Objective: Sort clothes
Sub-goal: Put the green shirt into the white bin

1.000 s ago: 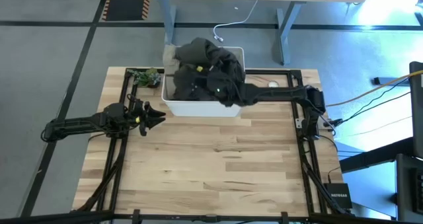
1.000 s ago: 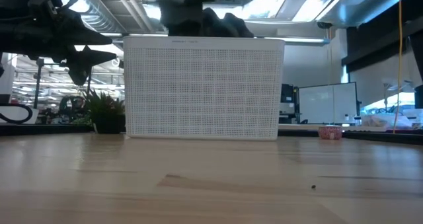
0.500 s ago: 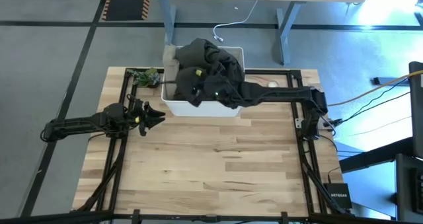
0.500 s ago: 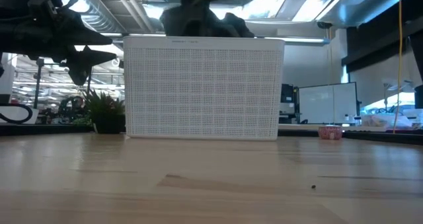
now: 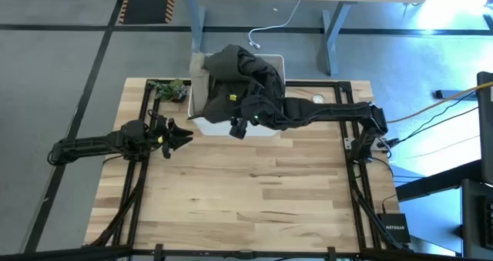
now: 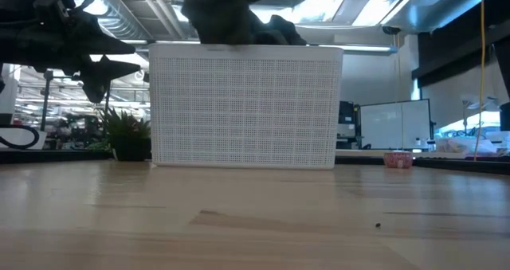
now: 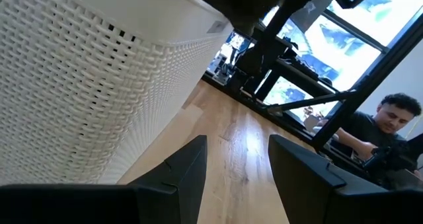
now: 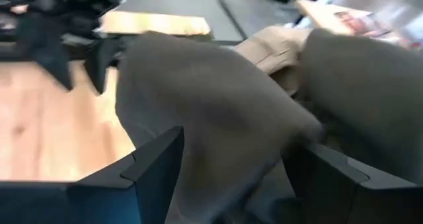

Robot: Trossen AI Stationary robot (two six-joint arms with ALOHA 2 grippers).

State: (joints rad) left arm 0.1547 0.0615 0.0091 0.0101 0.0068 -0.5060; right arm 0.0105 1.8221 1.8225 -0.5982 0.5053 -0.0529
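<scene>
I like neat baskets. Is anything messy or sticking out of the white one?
Yes. The clothes are heaped above the white bin's rim instead of lying inside. The right gripper is over the bin's front edge with a grey-brown garment between its fingers. The left gripper waits beside the bin, open.

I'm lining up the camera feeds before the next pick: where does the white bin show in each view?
High view: the white bin sits at the table's far middle, heaped with dark clothes.
Low view: its perforated front wall fills the centre.
Left wrist view: its woven wall is close beside the left gripper.
Right wrist view: the bin is not visible; grey-brown fabric fills the middle and right.
Shared landmark: the clothes pile on the bin.
</scene>
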